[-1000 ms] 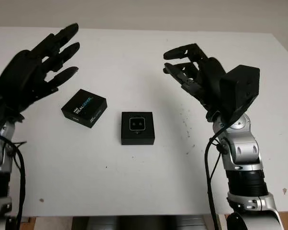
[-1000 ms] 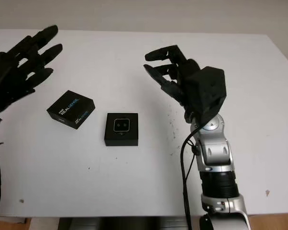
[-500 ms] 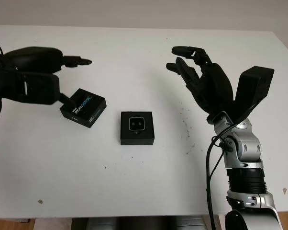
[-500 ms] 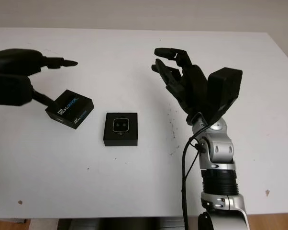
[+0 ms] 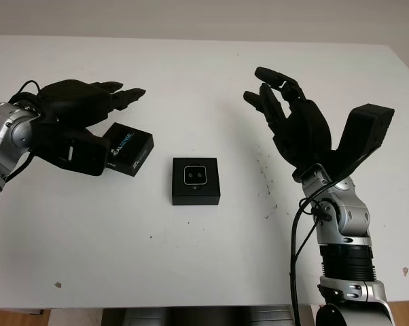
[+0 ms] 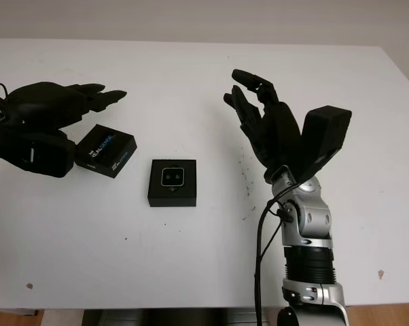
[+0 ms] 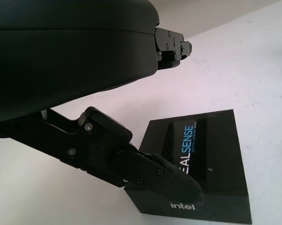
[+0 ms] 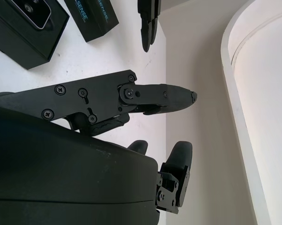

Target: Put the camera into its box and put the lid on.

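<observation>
The black box (image 5: 196, 193) sits in the middle of the white table, and the small camera (image 5: 195, 176) lies in it, lens side up. Left of it lies the black lid (image 5: 131, 148) printed with REALSENSE, also seen as the lid (image 7: 211, 154) up close. My left hand (image 5: 82, 125) is low over the lid's left side, open. Its thumb (image 7: 155, 171) lies across the lid's near edge and its fingers (image 5: 126, 95) reach past the far edge. My right hand (image 5: 289, 115) is raised to the right of the box, open, holding nothing.
The white table (image 5: 191, 75) runs to a right edge (image 5: 403, 68). A few dark specks (image 5: 265, 178) mark the surface between the box and my right arm (image 5: 344, 231).
My left hand turned palm down and dropped from above the table onto the lid's left side; the lid looks nudged slightly. My right hand tipped back and its fingers straightened.
</observation>
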Controlling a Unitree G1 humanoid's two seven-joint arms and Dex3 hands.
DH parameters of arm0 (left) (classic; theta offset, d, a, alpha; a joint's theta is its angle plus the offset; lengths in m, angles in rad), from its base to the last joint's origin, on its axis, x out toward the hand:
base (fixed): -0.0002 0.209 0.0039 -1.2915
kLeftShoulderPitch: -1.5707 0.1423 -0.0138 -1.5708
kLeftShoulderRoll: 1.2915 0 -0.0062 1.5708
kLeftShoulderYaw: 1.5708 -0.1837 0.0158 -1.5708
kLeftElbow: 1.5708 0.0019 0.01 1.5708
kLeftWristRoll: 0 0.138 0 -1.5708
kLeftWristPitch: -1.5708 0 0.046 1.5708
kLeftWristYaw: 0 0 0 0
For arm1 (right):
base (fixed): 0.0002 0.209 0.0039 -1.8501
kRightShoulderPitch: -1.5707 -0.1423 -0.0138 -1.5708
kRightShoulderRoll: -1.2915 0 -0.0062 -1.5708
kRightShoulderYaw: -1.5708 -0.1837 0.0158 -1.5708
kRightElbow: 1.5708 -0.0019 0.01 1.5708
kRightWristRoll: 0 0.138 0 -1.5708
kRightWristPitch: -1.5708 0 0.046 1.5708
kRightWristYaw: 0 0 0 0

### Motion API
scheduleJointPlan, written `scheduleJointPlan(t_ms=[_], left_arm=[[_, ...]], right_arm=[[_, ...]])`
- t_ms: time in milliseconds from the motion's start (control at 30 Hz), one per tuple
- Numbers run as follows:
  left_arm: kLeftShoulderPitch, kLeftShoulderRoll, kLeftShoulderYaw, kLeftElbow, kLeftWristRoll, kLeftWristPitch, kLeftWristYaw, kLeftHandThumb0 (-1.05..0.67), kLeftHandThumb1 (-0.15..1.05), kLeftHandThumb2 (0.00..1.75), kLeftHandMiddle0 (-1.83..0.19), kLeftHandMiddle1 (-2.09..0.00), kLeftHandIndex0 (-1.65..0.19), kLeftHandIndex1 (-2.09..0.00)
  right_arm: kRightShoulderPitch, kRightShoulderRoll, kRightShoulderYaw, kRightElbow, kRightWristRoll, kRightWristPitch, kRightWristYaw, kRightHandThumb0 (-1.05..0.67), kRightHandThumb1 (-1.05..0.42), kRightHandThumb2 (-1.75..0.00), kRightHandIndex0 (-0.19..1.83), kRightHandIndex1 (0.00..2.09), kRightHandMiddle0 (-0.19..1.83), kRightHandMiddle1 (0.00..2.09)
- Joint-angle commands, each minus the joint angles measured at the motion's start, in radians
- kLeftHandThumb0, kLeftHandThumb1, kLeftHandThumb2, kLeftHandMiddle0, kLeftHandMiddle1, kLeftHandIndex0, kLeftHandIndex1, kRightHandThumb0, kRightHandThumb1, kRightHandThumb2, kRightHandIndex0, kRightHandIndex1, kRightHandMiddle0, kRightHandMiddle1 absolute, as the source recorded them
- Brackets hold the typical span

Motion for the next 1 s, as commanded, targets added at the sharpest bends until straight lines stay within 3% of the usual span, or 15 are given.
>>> scheduleJointPlan(t_ms=[0,333,500,600,733,867,967], left_arm=[[0.004,-0.008,-0.029,0.006,0.024,0.007,-0.006,-0.68,0.80,0.06,0.02,-0.06,0.07,-0.04],[-0.010,-0.013,-0.053,0.021,0.038,0.021,-0.081,-0.55,0.79,0.05,0.02,-0.05,0.06,-0.05],[-0.042,-0.031,-0.004,0.094,-0.117,0.034,-0.234,-0.54,0.80,0.06,0.03,-0.05,0.06,-0.05],[-0.072,-0.026,0.022,0.126,-0.209,0.043,-0.331,-0.71,0.84,0.07,0.08,-0.03,0.11,-0.03],[-0.115,-0.019,0.081,0.166,-0.358,0.103,-0.479,-0.73,0.83,0.06,0.18,-0.01,0.18,0.00],[-0.137,0.000,0.112,0.186,-0.420,0.125,-0.538,-0.74,0.84,0.06,0.19,0.00,0.19,0.00],[-0.124,0.011,0.120,0.184,-0.425,0.113,-0.527,-0.73,0.83,0.05,0.19,0.00,0.19,0.00]], right_arm=[[0.009,-0.013,-0.004,0.001,-0.001,-0.013,0.005,-0.52,-1.05,-0.33,-0.03,0.94,-0.19,1.22],[0.012,-0.008,-0.004,0.011,0.000,-0.021,0.007,-0.50,-1.05,-0.35,-0.03,0.95,-0.18,1.24],[0.017,-0.006,0.002,0.004,-0.015,-0.026,-0.007,-0.51,-1.05,-0.34,-0.01,0.95,-0.17,1.25],[0.018,-0.004,0.005,0.009,-0.021,-0.029,-0.013,-0.50,-1.05,-0.33,-0.01,0.96,-0.17,1.26],[0.018,-0.007,0.012,0.030,-0.030,-0.047,-0.001,-0.52,-1.05,-0.30,-0.02,0.96,-0.17,1.27],[0.016,-0.008,0.013,0.039,-0.037,-0.049,0.002,-0.52,-1.05,-0.29,-0.02,0.98,-0.17,1.28],[0.020,-0.006,0.014,0.035,-0.038,-0.047,0.003,-0.51,-1.05,-0.29,-0.03,0.98,-0.17,1.28]])
